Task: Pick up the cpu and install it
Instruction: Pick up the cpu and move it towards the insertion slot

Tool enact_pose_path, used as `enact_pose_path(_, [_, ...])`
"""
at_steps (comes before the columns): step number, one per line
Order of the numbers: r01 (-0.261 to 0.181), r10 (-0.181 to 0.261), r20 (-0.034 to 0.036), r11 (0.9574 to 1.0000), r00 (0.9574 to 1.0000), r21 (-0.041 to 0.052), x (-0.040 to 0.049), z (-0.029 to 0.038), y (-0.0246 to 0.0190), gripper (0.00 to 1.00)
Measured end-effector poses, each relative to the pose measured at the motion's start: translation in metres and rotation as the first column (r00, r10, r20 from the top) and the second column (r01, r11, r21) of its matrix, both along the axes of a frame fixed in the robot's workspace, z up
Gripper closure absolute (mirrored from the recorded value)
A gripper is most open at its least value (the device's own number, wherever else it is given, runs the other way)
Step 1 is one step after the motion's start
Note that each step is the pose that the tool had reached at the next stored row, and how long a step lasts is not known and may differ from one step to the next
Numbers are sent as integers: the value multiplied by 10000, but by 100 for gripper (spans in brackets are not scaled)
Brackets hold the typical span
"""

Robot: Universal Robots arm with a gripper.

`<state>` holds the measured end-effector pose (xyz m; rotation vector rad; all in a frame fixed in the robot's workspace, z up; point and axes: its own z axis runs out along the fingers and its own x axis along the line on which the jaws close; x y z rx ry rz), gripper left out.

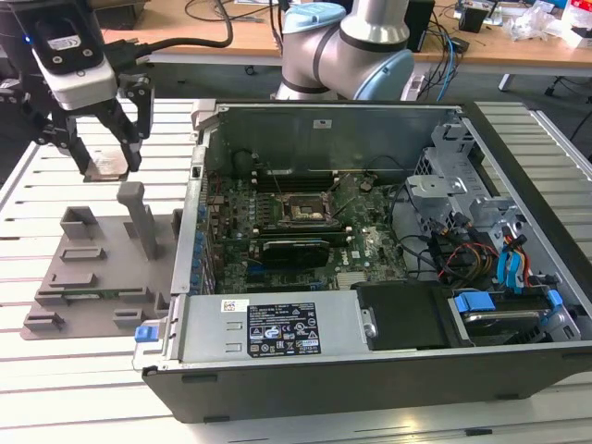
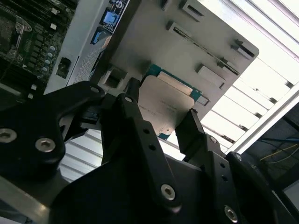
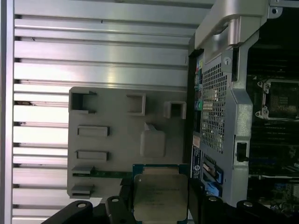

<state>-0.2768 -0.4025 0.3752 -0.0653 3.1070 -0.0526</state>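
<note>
The cpu (image 1: 104, 166), a flat square chip with a silver top and green rim, hangs in the air with my gripper (image 1: 104, 159) shut on it. Both wrist views show black fingers (image 2: 133, 100) pressing on opposite edges of the cpu (image 2: 164, 103) (image 3: 160, 196). It is held above the grey fixture plate (image 1: 92, 268), at the exterior view's left of the open computer case (image 1: 370, 351). Inside the case, the black-framed motherboard socket (image 1: 301, 211) (image 3: 280, 100) lies uncovered, well apart from the gripper.
The grey fixture plate (image 3: 107, 121) carries raised blocks and an upright post (image 1: 141, 217). The case's metal wall (image 1: 190, 231) stands between fixture and motherboard. Drive cage and cables (image 1: 472, 250) fill the case's right side. The slatted aluminium table (image 1: 55, 388) surrounds everything.
</note>
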Motion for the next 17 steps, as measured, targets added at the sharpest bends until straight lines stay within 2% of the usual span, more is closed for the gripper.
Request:
enact_pose_path(12, [0,0,0,10000,10000,0,304,0,0,45])
enact_pose_path(17, [1,-1,0,10000,10000,0,507,0,0,45])
